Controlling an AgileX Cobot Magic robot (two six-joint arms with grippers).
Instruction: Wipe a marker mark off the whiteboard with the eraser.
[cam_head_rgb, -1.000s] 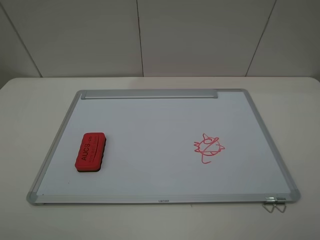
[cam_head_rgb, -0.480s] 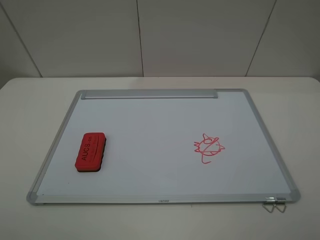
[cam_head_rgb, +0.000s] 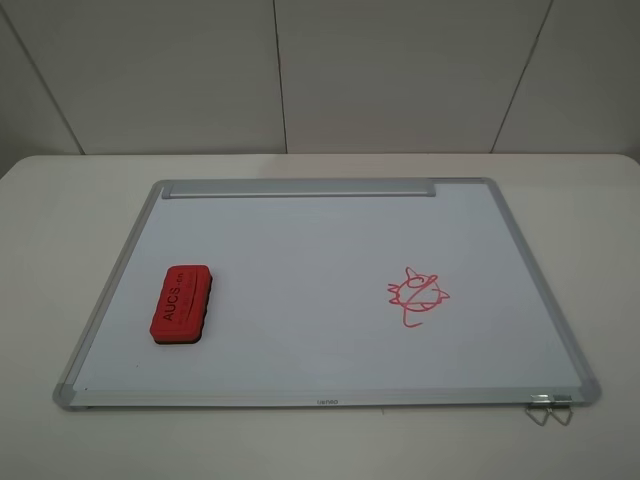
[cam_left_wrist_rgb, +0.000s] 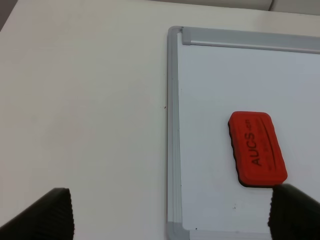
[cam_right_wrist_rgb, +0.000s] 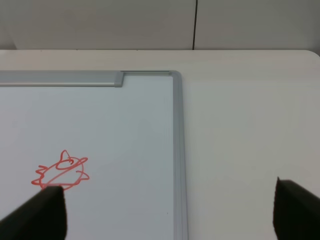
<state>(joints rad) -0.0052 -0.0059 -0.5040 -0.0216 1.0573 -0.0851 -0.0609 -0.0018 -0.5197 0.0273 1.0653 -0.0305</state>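
The whiteboard lay flat on the white table, with its grey tray strip along the 12 o'clock edge in the high view. The eraser rested on the board towards 8 o'clock, near the frame at 9 o'clock but not touching it. Its red top faced up and its dark base sat on the white surface. Black lettering on top read "AUCS", and the smaller print beside it was too fine to read. A round red scribble with small spikes and a tail sat on the board towards 4 o'clock, well apart from the eraser. A tiny dark mark on the frame at 6 o'clock could not be read. A metal clip hung at the 5 o'clock corner.

The left pincer was spread wide above the board's frame edge, and one dark fingertip showed just beside the eraser's end without gripping it. The right pincer was also spread wide and held nothing, with one fingertip near the scribble in the right wrist view.
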